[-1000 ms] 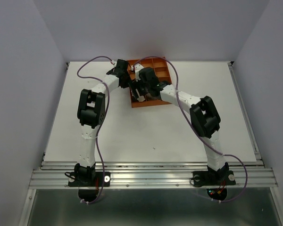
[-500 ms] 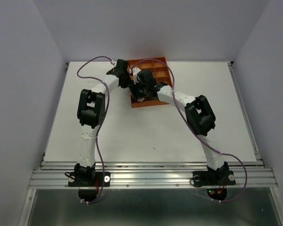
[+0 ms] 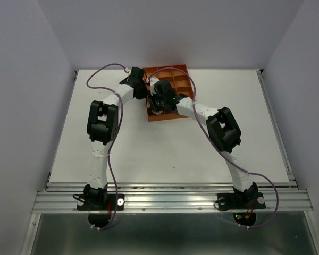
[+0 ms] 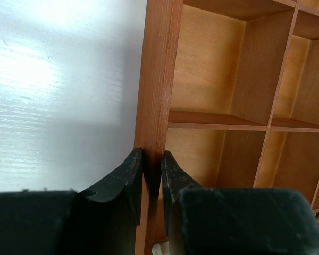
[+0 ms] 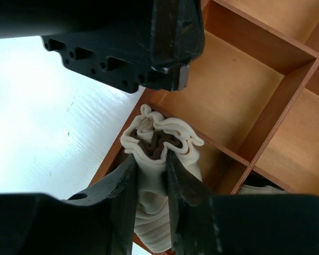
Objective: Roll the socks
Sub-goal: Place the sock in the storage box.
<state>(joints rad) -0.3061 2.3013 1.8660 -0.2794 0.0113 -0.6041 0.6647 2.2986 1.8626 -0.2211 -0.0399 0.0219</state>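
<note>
Both fingers [image 5: 122, 186] of the right gripper [image 5: 150, 159] are pressed together on one rolled cream fabric sock [image 5: 162, 135]. They pinch it just under its ruffled open end, where a brown inner layer shows. We see this sock at the edge of the orange tray with square compartments [image 5: 244, 90], just beside the tray's outer wall. We cannot tell if its lower end touches the tray floor.

In the next compartment we count one more piece of pale ribbed fabric [image 5: 258, 188], mostly hidden behind the right finger.

The two fingers [image 4: 122, 186] of the left gripper [image 4: 151, 156] are clamped on the same tray's outer wall, one finger outside and one inside.

From the top view, both arms reach to the tray's left part at the far side of the white table [image 3: 149, 154]. The third sock we cannot find with certainty.
</note>
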